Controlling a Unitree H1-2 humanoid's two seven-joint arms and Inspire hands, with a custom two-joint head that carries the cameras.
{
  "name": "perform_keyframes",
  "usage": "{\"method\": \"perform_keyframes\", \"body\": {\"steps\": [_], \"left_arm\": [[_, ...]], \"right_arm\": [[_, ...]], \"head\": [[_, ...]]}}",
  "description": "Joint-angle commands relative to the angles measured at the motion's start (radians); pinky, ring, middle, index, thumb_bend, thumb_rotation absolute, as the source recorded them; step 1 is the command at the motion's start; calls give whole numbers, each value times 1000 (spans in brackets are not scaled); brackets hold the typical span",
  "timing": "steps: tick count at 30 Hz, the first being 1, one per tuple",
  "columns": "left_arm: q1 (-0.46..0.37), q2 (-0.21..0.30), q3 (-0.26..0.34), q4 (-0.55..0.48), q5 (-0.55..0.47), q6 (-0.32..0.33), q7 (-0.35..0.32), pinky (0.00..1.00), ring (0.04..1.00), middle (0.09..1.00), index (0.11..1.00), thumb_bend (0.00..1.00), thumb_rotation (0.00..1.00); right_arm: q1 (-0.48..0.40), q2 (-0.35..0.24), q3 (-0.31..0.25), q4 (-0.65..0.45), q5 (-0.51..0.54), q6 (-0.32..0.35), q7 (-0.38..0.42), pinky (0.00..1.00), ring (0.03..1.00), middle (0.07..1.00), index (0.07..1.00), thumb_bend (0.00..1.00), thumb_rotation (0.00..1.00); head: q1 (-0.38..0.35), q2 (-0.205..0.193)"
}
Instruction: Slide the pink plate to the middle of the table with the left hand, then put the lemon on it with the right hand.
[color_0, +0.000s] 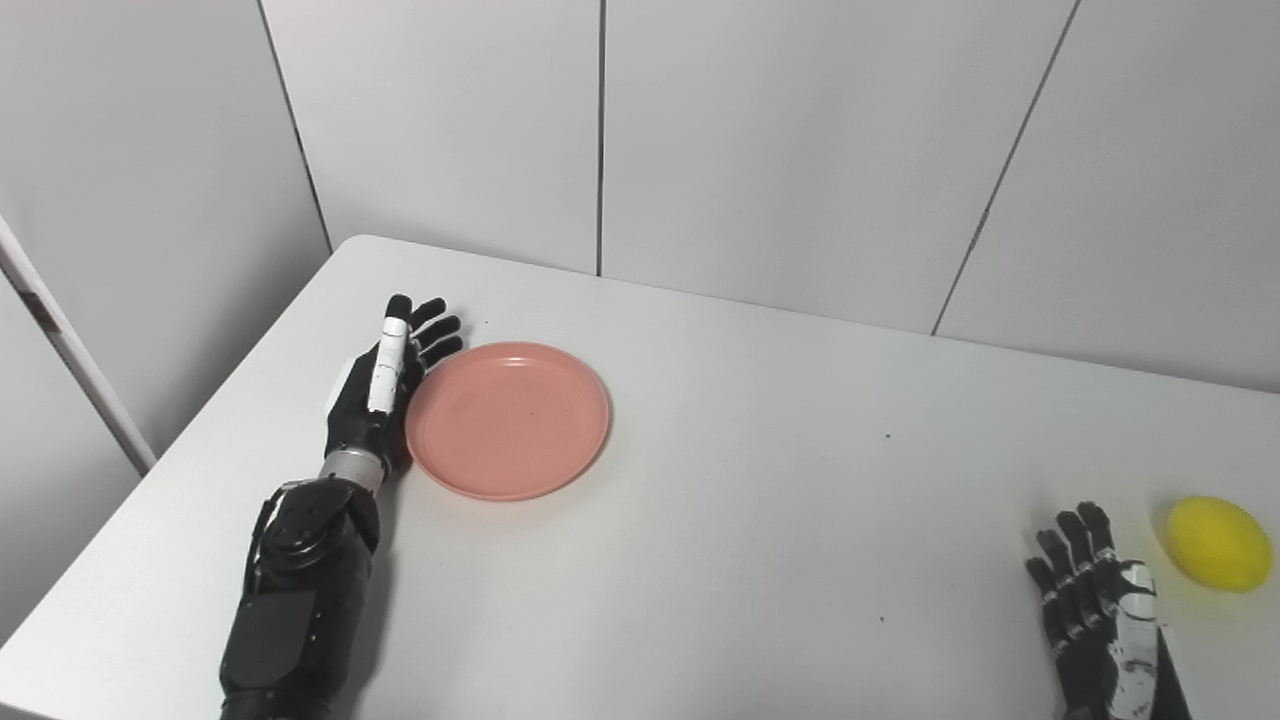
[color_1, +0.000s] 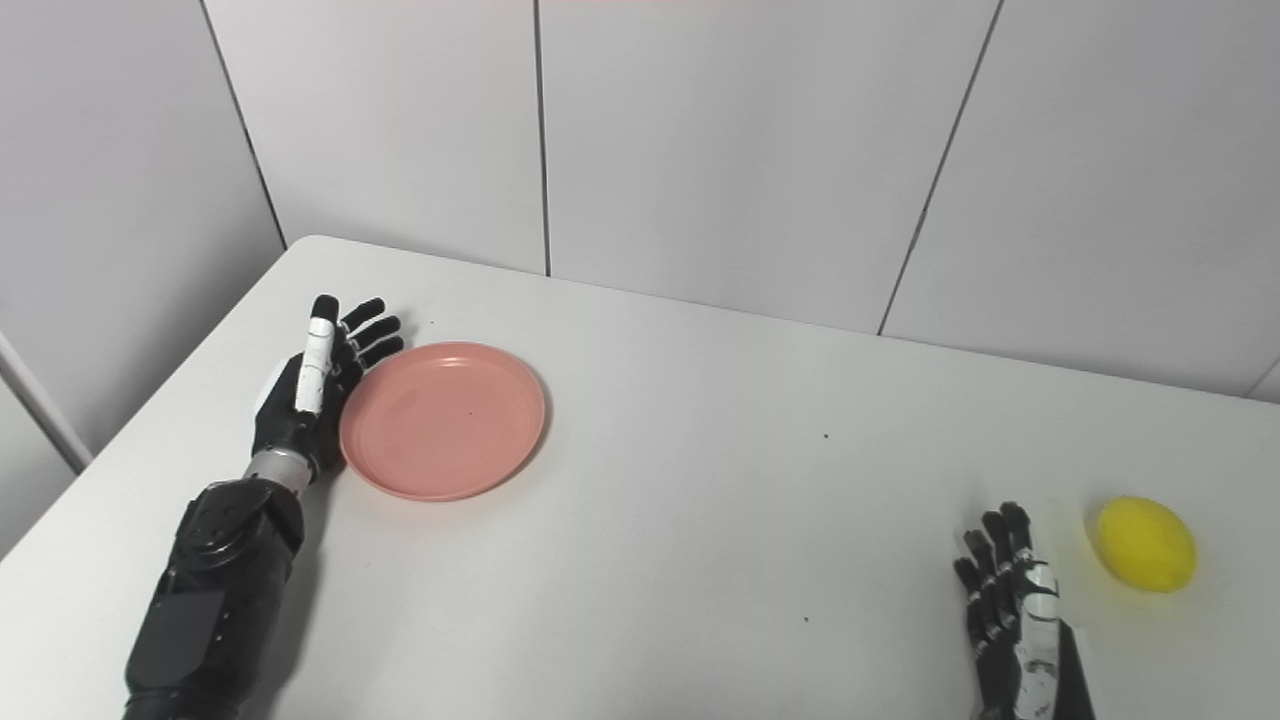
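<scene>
Two hands are over the white surface (color_0: 760, 520), one at each side. The left hand (color_0: 385, 385) lies edge-on along the left rim of the pink plate (color_0: 508, 420), palm turned toward the plate, its fingers (color_0: 435, 330) stretched out and slightly fanned past the plate's far-left edge, holding nothing. It sits right against the rim; whether skin and rim actually touch cannot be told for sure, though no gap shows between them. Its dark forearm runs back toward the near-left corner of the surface.

The pink plate itself rests flat on the left part of the surface, well short of the middle, and it is bare.

The right hand (color_1: 1015, 610) is low at the near-right edge, fingers spread and pointing away from the robot, grasping nothing. Whether it rests on the surface or hovers just above cannot be told. Just beside it, to its right and a little farther back, lies the lemon (color_1: 1146, 544), a yellow oval on the surface near the right edge, with a clear gap between it and the hand. Lemon and plate are well apart, at opposite sides.

Grey wall panels (color_0: 780, 140) with thin vertical seams stand behind the far edge of the surface.
</scene>
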Motion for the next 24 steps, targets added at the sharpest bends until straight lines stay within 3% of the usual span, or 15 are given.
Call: {"method": "perform_keyframes", "body": {"steps": [1, 10, 18, 24], "left_arm": [[-11, -9, -9, -15, 3, 6, -4, 775, 839, 826, 804, 932, 903], [-11, -31, -33, 2, 3, -3, -13, 764, 812, 820, 814, 918, 893], [-12, -52, -48, 0, -19, 13, -31, 828, 871, 863, 838, 896, 922], [-13, -69, -55, -7, 2, 14, -12, 776, 852, 842, 808, 907, 909]], "right_arm": [[26, 17, 11, 28, 11, -1, 5, 1000, 989, 997, 999, 687, 1000], [25, 22, 12, 31, 16, -7, 8, 1000, 983, 996, 993, 699, 1000], [28, 20, 18, 23, 12, -3, 7, 1000, 984, 996, 996, 710, 1000], [26, 20, 19, 23, 14, -2, 7, 1000, 984, 997, 994, 722, 1000]], "head": [[1, 2], [-2, 3], [-3, 6], [-3, 7]]}}
